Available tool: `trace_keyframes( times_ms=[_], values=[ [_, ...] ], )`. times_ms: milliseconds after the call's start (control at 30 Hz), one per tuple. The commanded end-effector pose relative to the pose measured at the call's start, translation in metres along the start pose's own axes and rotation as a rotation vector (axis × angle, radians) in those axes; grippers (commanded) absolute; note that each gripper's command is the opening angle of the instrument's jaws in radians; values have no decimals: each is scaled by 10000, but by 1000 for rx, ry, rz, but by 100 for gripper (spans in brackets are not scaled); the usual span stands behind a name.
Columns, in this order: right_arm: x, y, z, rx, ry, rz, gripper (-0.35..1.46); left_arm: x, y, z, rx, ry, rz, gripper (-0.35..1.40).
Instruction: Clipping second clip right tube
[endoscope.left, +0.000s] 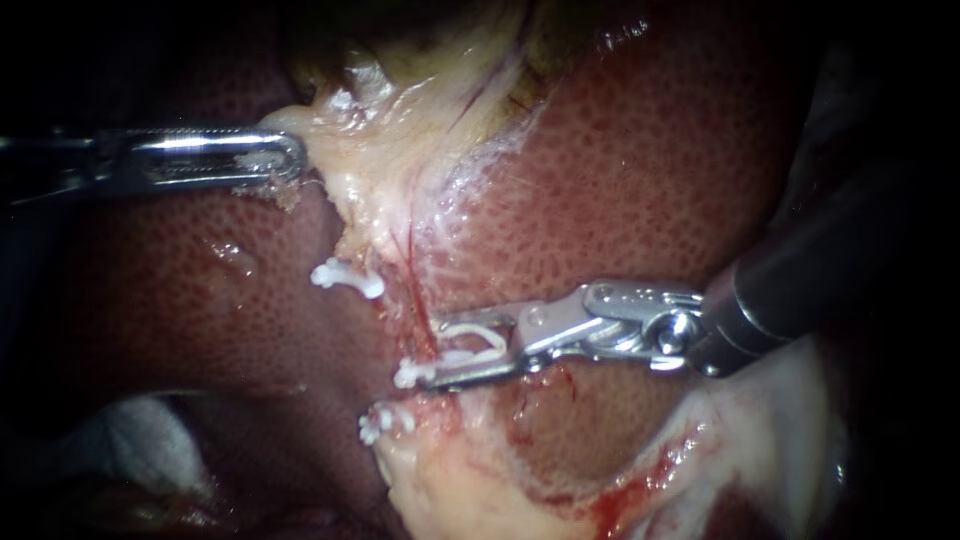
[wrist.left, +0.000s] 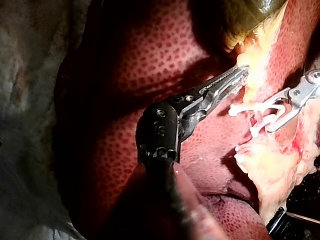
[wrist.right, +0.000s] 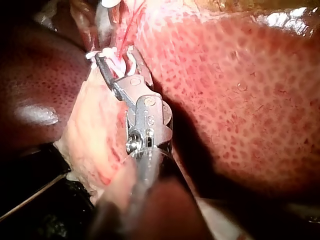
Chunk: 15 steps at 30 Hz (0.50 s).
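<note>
Between spread jaws of right instrument (endoscope.left: 432, 352), white clip (endoscope.left: 480, 335) gripped astride red tube (endoscope.left: 418, 310), another clip (endoscope.left: 347, 277) beyond one jaw, third clip (endoscope.left: 385, 420) beyond the other, left instrument (endoscope.left: 295, 160) jaws pinching pale tissue (endoscope.left: 380, 130)

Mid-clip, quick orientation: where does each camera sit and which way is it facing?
Endoscope: close over the liver, facing it; left tool enters from left, right tool from right.
Left wrist: on the left arm, looking down its own shaft to pale tissue.
Right wrist: on the right arm, looking down its shaft.
Shared: all three show the right tool's white clip.
</note>
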Motion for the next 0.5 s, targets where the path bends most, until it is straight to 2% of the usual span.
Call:
trace_keyframes(
  times_ms=[33,233,500],
  values=[
    [0,-1,4,2,3,1,42,0,0,1,0,0,0,-35],
    [6,-10,17,40,56,3,47,0,0,1,1,0,0,-35],
    [11,-36,22,153,65,28,45,0,0,0,0,0,0,-35]
  ],
)
